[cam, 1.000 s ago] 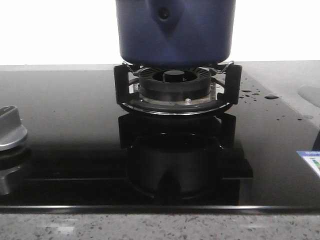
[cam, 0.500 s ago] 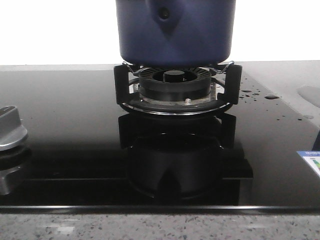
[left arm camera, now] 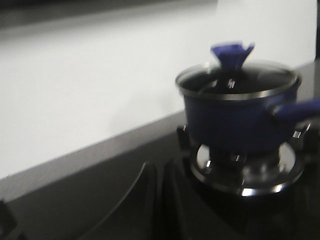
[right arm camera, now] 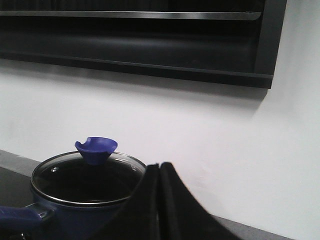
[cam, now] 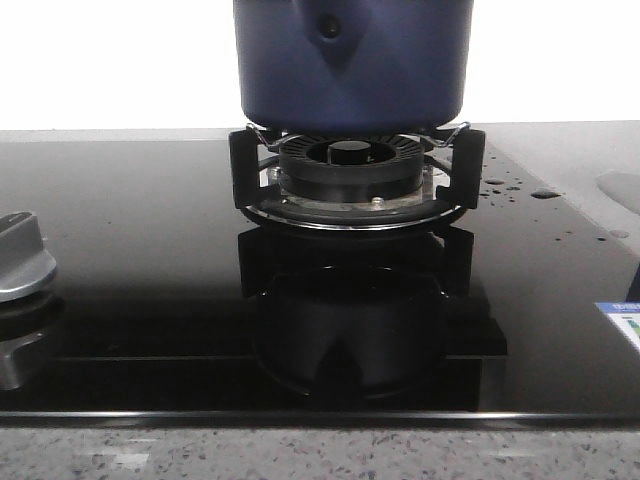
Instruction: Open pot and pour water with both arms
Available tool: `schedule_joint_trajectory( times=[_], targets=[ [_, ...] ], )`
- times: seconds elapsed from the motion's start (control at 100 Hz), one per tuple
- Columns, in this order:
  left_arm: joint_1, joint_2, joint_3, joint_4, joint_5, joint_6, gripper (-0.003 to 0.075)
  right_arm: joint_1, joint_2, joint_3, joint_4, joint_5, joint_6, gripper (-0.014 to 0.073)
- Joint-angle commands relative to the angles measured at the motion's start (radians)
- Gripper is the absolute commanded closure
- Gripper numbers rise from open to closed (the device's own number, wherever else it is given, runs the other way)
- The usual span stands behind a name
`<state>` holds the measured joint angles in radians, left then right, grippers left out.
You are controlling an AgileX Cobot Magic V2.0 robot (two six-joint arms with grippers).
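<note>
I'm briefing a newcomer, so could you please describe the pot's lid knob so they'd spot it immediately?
Start at the black glass stovetop and find the burner with the navy pot on it. A glass lid with a metal rim covers the pot. The knob rises from the lid's centre: bright blue, flaring upward like a small cup.

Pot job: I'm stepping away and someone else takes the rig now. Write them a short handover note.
Left pincer: shut, empty, short of the pot.
Right pincer: shut, empty, beside the pot, not touching it.
The pot sits on the burner, its glass lid still on, blue knob up. Its handle sticks out sideways.
Done: nothing yet.
Left: lift the lid, grip the handle, pour the water.
</note>
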<state>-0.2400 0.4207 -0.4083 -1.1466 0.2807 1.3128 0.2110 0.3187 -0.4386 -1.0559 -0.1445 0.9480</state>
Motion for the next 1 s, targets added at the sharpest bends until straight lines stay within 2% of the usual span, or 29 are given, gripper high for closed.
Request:
schedule_joint_trajectory(
  times=[0.0,0.07,0.12,0.17,0.34,0.49,0.54,0.77,0.99],
  targets=[
    [0.025,-0.014,-0.007,0.339,-0.003,-0.379,0.074,0.0,0.01,-0.024,-0.001,-0.028,-0.005,0.066],
    [0.034,-0.036,0.023,0.59,-0.017,-0.648,0.074,0.0,0.01,-0.024,-0.001,-0.028,-0.005,0.066],
    [0.034,-0.058,0.052,0.709,-0.041,-0.773,0.074,0.0,0.01,-0.024,-0.001,-0.028,-0.005,0.066],
    [0.034,-0.084,0.084,0.77,-0.08,-0.839,0.074,0.0,0.01,-0.024,-0.001,-0.028,-0.005,0.066],
    [0.032,-0.2,0.228,0.825,-0.273,-0.888,0.074,0.0,0.01,-0.024,-0.001,-0.028,-0.005,0.066],
    [0.032,-0.311,0.33,1.147,-0.29,-1.261,0.074,0.0,0.01,-0.024,-0.001,-0.028,-0.005,0.066],
    [0.032,-0.337,0.354,1.214,-0.29,-1.327,0.074,0.0,0.01,-0.024,-0.001,-0.028,-0.005,0.066],
    [0.032,-0.409,0.456,1.219,-0.281,-1.345,0.0741,0.0,0.01,-0.024,-0.001,-0.028,-0.005,0.066],
    [0.034,-0.456,0.454,1.219,-0.078,-1.383,0.074,0.0,0.01,-0.024,-0.001,-0.028,-0.005,0.066]
  ],
)
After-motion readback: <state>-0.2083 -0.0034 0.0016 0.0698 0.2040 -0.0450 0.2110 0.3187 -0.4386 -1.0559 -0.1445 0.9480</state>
